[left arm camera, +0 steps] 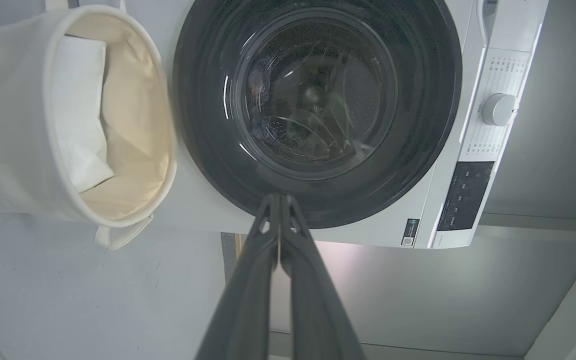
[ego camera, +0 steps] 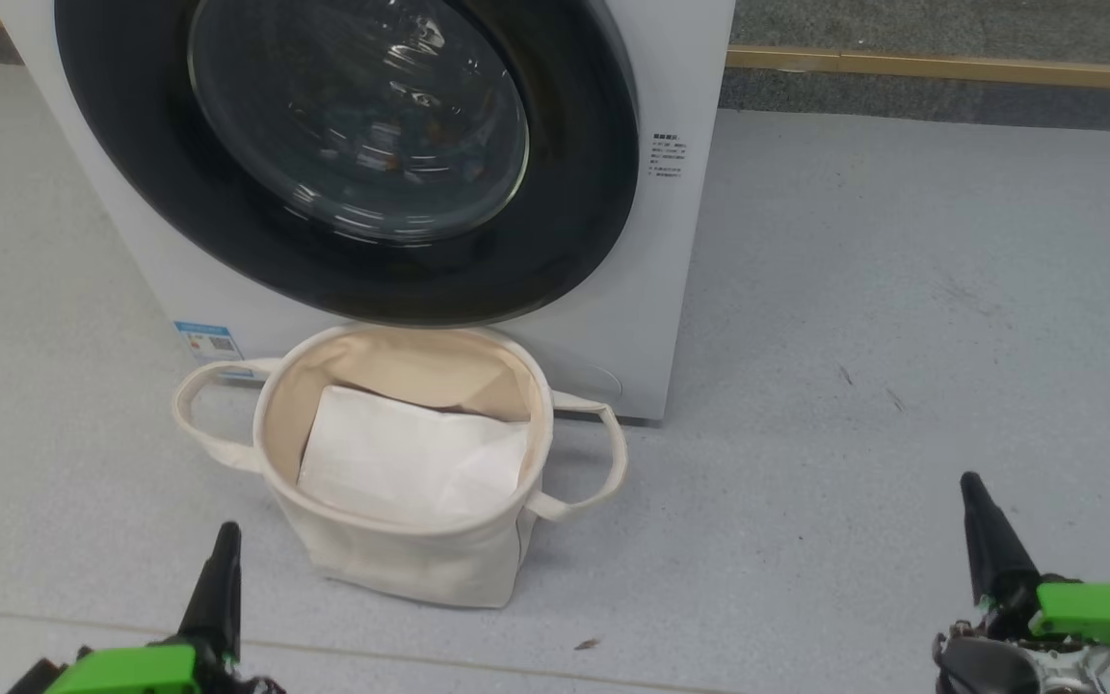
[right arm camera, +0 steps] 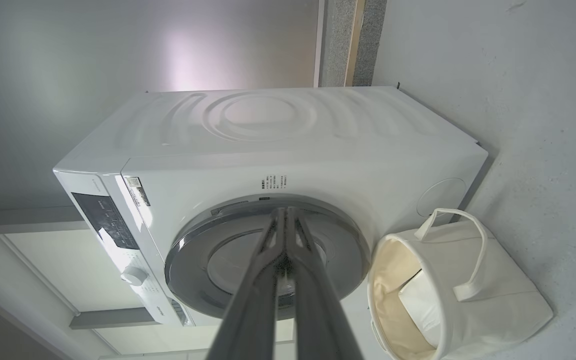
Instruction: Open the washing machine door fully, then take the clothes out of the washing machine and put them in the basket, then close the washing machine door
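In the head view the washing machine (ego camera: 680,289) fills the upper left of the frame, and the washing machine door (ego camera: 574,193) lies closed flat against its front, black rim around the glass. The glass is dark and full of reflections; a few orange-brown flecks show behind it, but I cannot tell whether they are the clothes. The basket (ego camera: 401,559) stands on the grey floor (ego camera: 854,337) at lower centre, just in front of the machine below the door, with a white sheet (ego camera: 410,463) lying inside it. A blue sticker (ego camera: 208,340) sits on the machine's front, left of the basket. The left gripper (ego camera: 226,532) rises at the lower left and the right gripper (ego camera: 971,480) at the lower right, each with its fingers pressed into one dark point, holding nothing, both apart from the basket. In the left wrist view the two fingers meet at their tips at centre frame, over the door's black rim; the basket is at the upper left and a round knob (left arm camera: 498,109) at the right. In the right wrist view the fingers likewise lie together and hold nothing, their tips over the closed door at centre, the basket at the lower right.
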### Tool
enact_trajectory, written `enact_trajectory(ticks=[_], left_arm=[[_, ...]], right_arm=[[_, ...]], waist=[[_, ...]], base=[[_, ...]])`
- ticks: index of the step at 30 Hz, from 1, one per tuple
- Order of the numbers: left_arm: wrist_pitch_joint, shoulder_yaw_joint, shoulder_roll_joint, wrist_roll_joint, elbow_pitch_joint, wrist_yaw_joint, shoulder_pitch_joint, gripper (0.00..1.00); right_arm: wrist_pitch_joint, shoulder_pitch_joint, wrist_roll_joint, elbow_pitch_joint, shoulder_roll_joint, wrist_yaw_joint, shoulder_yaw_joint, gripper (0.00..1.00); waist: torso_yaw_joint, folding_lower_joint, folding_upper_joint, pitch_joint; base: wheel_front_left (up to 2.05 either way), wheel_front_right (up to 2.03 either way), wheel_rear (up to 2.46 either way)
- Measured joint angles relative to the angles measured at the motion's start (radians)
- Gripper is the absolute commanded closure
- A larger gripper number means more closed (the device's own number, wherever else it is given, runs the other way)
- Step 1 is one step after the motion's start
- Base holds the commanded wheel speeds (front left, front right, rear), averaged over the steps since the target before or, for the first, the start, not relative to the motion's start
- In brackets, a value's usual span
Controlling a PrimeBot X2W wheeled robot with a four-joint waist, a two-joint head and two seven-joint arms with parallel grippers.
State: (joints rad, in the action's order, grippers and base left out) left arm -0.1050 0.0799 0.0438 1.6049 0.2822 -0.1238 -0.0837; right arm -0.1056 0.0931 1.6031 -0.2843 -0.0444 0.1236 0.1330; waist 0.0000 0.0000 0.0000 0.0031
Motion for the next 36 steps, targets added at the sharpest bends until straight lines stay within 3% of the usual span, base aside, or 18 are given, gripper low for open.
enact_trajectory(ticks=[1, 4, 5, 6, 14, 27, 36], left_arm=[[0.001, -0.001, 0.000, 0.000, 0.008, 0.001, 0.001, 0.00], [0.001, -0.003, -0.003, 0.000, 0.054, 0.001, 0.020, 0.00], [0.001, -0.003, -0.005, 0.000, 0.071, 0.001, 0.032, 1.00], [0.001, -0.003, -0.007, 0.000, 0.088, 0.001, 0.044, 0.00], [0.012, -0.001, -0.009, 0.000, 0.105, 0.002, 0.070, 0.00], [0.040, 0.001, -0.006, -0.025, 0.085, 0.002, 0.059, 0.00], [0.067, -0.014, 0.031, -0.125, 0.063, 0.016, 0.051, 0.00]], right_arm=[[0.001, 0.000, 0.000, -0.008, 0.001, 0.000, 0.000, 0.00], [0.001, -0.015, 0.000, -0.056, 0.005, 0.000, -0.002, 0.00], [0.001, -0.026, 0.000, -0.073, 0.007, 0.000, -0.002, 1.00], [0.001, -0.038, 0.000, -0.091, 0.007, 0.000, -0.002, 0.00], [0.016, -0.056, 0.000, -0.110, 0.009, -0.001, -0.019, 0.00], [0.047, -0.029, -0.003, -0.108, 0.009, -0.001, -0.036, 0.00], [0.078, -0.009, -0.116, -0.099, 0.009, -0.001, -0.053, 0.00]], waist=[[0.000, 0.0000, 0.0000, 0.000], [0.000, 0.0000, 0.0000, 0.000], [0.000, 0.0000, 0.0000, 0.000], [0.000, 0.0000, 0.0000, 0.000], [0.004, 0.0015, 0.0000, -0.002], [0.008, 0.0002, 0.0000, 0.001], [0.013, 0.0002, 0.0000, 0.003]], base=[[0.00, 0.00, 0.00], [0.00, 0.00, 0.00], [0.00, 0.00, 0.00], [0.00, 0.00, 0.00], [0.00, 0.00, 0.00], [0.00, 0.00, 0.00], [0.00, 0.00, 0.00]])
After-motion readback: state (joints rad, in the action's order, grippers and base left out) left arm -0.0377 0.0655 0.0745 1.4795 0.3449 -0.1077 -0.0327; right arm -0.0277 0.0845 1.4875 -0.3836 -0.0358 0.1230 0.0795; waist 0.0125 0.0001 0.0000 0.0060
